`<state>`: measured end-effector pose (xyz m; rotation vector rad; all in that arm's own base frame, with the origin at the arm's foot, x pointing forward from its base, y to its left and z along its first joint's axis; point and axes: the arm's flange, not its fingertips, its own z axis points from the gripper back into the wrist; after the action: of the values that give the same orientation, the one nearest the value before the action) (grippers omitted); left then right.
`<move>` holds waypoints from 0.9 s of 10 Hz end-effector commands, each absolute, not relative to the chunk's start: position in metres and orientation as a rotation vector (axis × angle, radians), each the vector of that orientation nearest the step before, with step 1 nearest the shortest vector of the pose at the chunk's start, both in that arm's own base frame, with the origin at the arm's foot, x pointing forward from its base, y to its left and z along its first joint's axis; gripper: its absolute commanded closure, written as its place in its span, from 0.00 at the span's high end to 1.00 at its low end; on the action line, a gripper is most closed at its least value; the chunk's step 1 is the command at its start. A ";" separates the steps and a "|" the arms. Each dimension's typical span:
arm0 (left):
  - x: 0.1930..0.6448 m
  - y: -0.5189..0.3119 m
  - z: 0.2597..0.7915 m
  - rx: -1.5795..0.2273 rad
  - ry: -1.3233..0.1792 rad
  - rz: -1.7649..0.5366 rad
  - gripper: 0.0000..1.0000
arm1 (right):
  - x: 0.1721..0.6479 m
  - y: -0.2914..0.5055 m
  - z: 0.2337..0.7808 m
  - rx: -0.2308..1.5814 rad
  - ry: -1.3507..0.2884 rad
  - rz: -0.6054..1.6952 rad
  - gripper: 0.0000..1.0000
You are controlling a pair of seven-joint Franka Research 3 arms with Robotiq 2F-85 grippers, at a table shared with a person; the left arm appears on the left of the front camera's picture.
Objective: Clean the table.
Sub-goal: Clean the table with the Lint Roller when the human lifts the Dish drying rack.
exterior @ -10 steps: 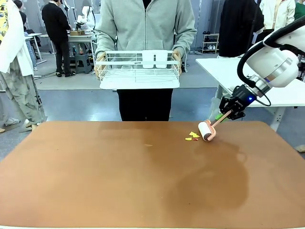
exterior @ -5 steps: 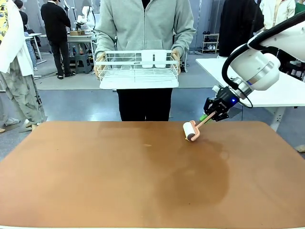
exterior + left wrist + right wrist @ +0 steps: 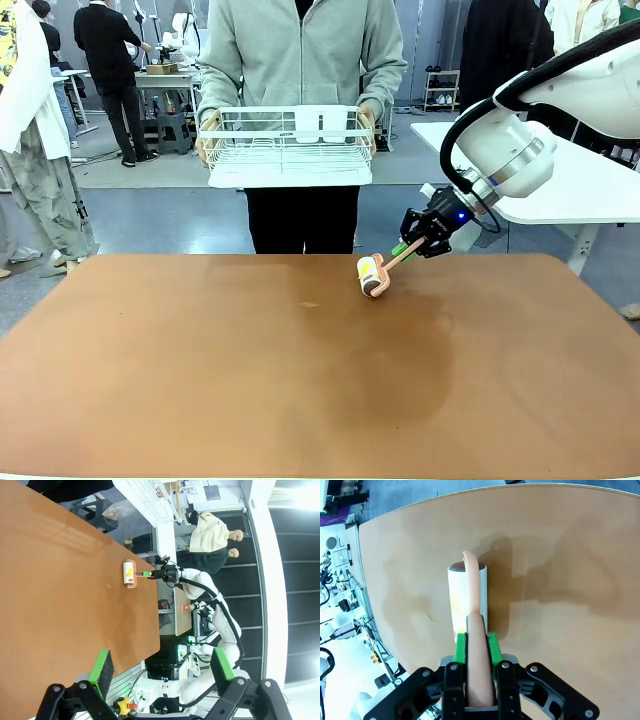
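The reddish-brown table point(image 3: 200, 380) spreads across the front view. A lint roller point(image 3: 372, 276) with a white roll and a pink handle rests on it near the far edge, right of centre. My right gripper point(image 3: 420, 235) is shut on the pink handle, with the arm coming in from the right. In the right wrist view the green pads point(image 3: 461, 647) clamp the handle and the roll point(image 3: 465, 600) lies on the table point(image 3: 560, 580). Yellow scraps stick to the roll. My left gripper point(image 3: 162, 667) is open with nothing between its fingers, over the table's near edge point(image 3: 60, 580), far from the roller point(image 3: 129, 573).
A person stands at the far side holding a white dish rack point(image 3: 290, 145) in both hands above the table edge. A smaller white table point(image 3: 600, 190) stands at the back right. A tiny speck point(image 3: 312, 304) lies left of the roller.
My right gripper has drawn the roller leftward along the far edge, over the yellow scraps. The scraps no longer lie on the table and show on the roll.
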<state>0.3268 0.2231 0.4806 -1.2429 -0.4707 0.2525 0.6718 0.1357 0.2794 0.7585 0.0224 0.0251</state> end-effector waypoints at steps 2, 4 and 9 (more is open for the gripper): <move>0.325 0.224 0.482 -1.247 -0.477 0.249 1.00 | 0.651 0.183 0.230 0.671 0.115 0.088 0.21; 0.325 0.224 0.482 -1.247 -0.477 0.249 1.00 | 0.642 0.215 0.232 0.663 0.122 0.140 0.21; 0.325 0.224 0.482 -1.247 -0.477 0.249 1.00 | 0.639 0.231 0.268 0.733 0.067 0.151 0.21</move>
<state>0.3268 0.2230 0.4806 -1.2429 -0.4706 0.2525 0.6584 0.2382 0.2824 0.7828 0.0226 0.1219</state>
